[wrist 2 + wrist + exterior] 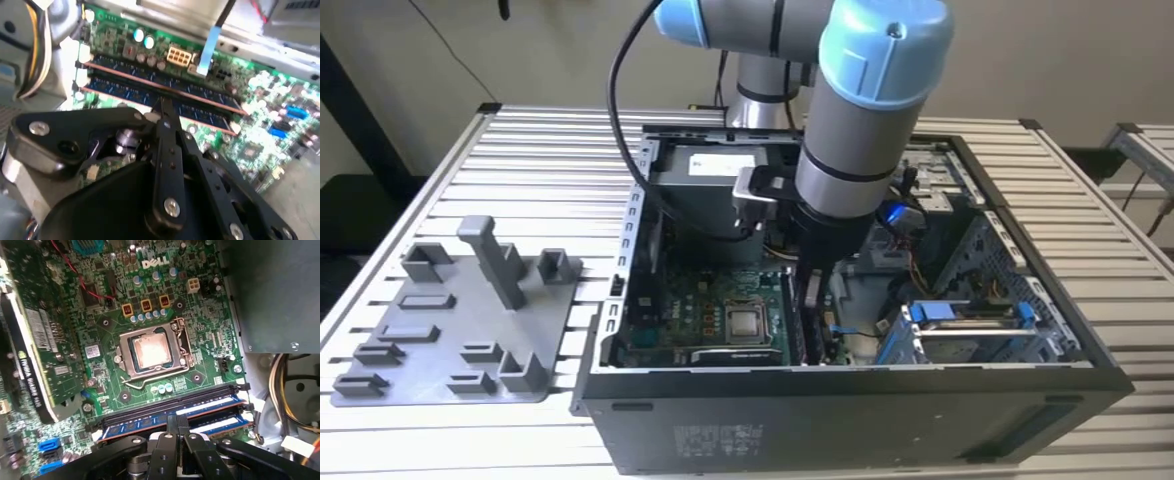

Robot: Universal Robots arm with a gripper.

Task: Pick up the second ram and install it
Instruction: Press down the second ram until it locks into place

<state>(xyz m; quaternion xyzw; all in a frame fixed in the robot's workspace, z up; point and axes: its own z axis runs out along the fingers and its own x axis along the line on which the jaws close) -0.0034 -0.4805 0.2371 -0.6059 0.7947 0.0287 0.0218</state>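
The fingers (164, 107) are closed and press on the top edge of the second ram (200, 112). The ram stands in its slot on the green board (150, 300), beside another stick (150, 80).

A plain tan wall (1067, 50) stands behind a big table of pale metal slats (520, 180). A dark chair (354, 215) sits beside it.
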